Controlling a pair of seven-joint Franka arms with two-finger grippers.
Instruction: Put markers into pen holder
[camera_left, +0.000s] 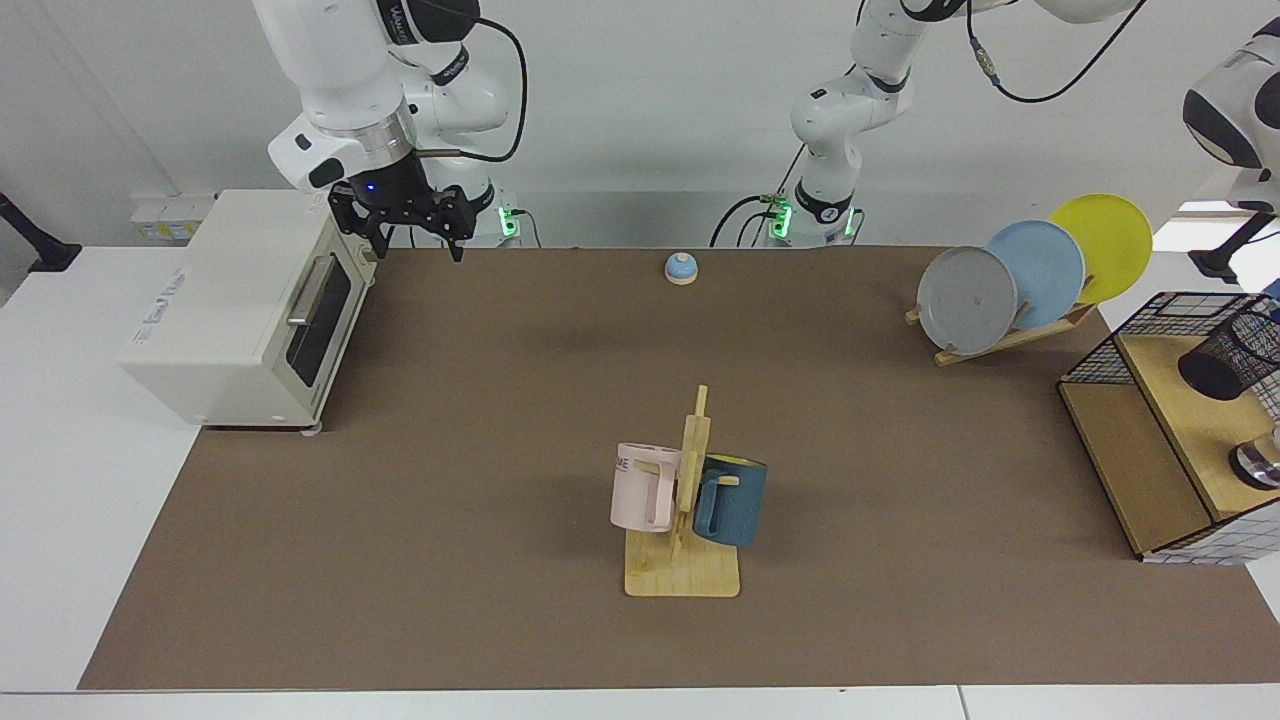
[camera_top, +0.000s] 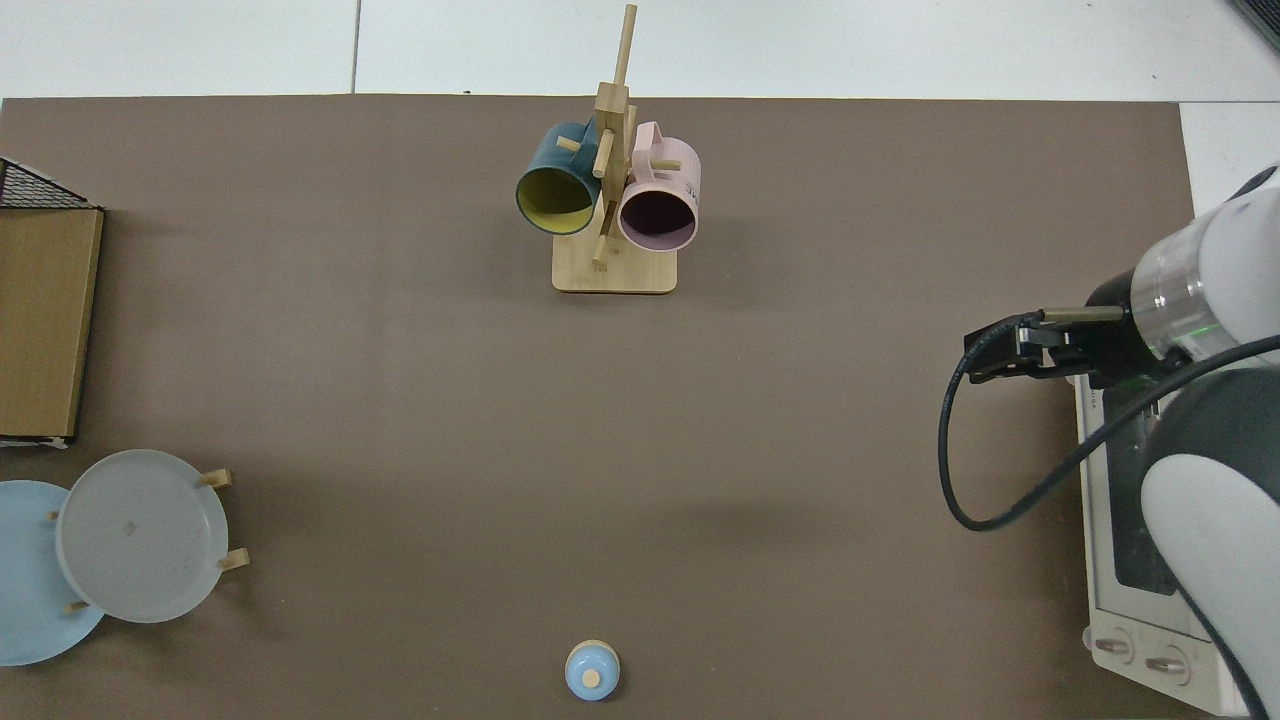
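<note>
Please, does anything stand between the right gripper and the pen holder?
Nothing on the mat does. The right gripper hangs by the toaster oven; the pen holder sits inside the wire basket. Left gripper: out of view.

A white toaster oven (camera_left: 245, 305) stood at the edge of the counter (camera_left: 500, 450). A wooden mug tree (camera_left: 685, 520) carried a pink mug (camera_left: 642, 486) and a blue mug (camera_left: 731, 499). Grey (camera_left: 966, 299), blue (camera_left: 1042, 268) and yellow (camera_left: 1105, 240) plates leaned in a rack. A small blue bell (camera_left: 681, 268) sat apart.
</note>
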